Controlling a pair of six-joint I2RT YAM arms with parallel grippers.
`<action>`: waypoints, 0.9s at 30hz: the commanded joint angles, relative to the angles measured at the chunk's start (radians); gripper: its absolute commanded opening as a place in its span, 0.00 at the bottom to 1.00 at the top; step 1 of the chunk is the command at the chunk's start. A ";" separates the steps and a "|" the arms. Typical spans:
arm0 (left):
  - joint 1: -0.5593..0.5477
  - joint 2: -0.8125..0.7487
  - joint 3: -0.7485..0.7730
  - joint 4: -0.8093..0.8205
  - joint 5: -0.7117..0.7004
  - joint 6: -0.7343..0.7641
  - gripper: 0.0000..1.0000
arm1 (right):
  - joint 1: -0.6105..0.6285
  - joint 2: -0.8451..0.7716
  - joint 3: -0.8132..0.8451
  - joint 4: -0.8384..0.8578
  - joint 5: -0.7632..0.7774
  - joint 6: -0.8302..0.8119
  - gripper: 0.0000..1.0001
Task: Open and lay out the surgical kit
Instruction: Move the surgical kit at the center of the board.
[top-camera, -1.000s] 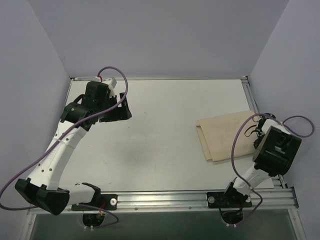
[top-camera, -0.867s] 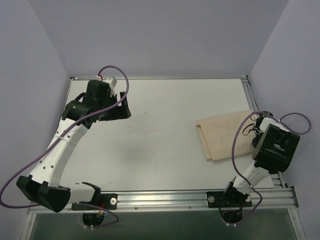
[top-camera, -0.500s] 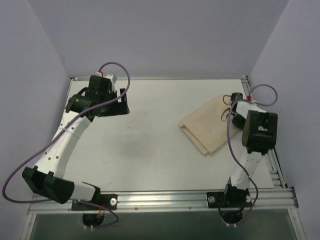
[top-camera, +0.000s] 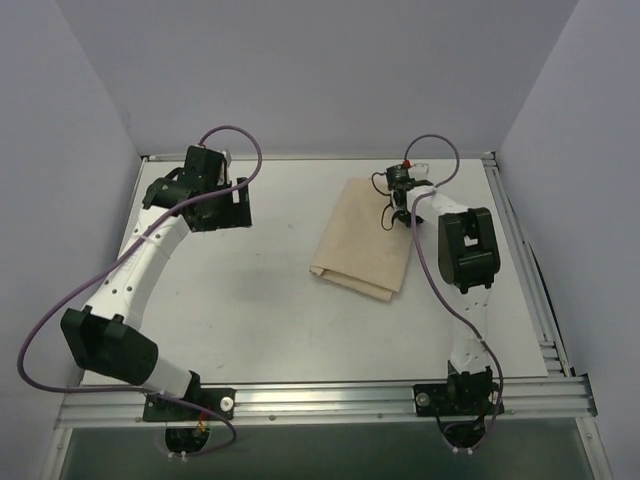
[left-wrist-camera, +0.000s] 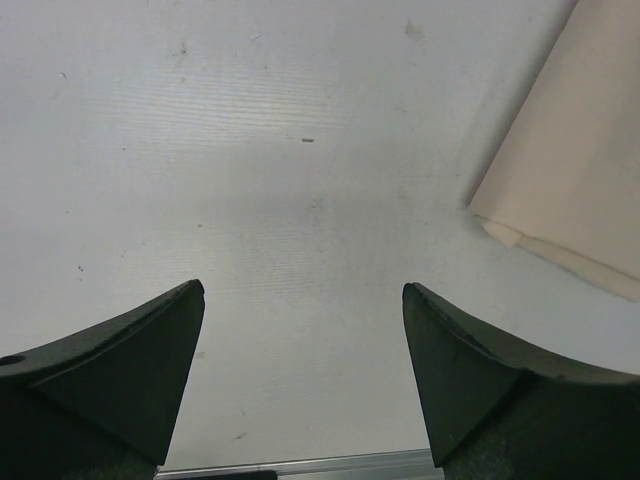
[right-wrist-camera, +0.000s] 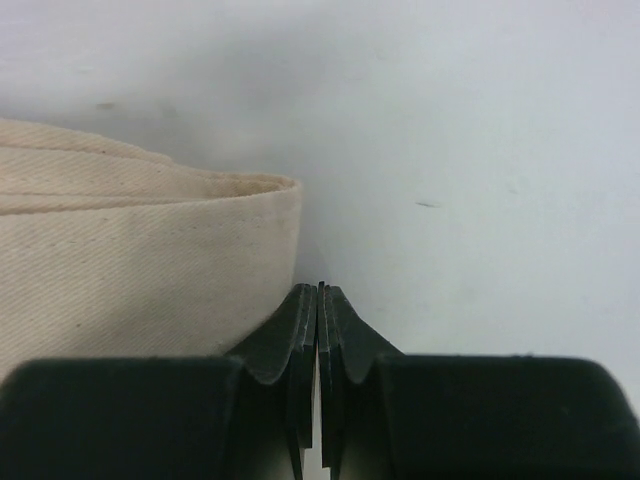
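Lying folded toward the far middle of the counter (top-camera: 270, 300), the beige cloth wrap (top-camera: 365, 235) is closed. No tray or instruments show, so the kit is presumably bundled inside. The right tool (right-wrist-camera: 320, 290) sits low at the wrap's far right corner with its jaws pressed together and the wrap's edge between them. It has pulled and turned the bundle by that edge. The left tool (left-wrist-camera: 302, 290) hangs spread wide over bare counter to the left — apparently ready to catch a fold.
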 joint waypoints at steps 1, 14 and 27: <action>0.025 0.056 0.049 -0.005 0.048 0.033 0.89 | 0.054 0.080 0.039 -0.029 -0.174 -0.041 0.00; 0.005 0.234 0.077 0.084 0.393 0.024 0.79 | -0.028 -0.148 0.077 -0.226 -0.574 0.128 0.64; -0.061 0.243 0.097 0.096 0.438 -0.027 0.77 | -0.139 -0.574 -0.557 0.102 -1.096 0.122 0.66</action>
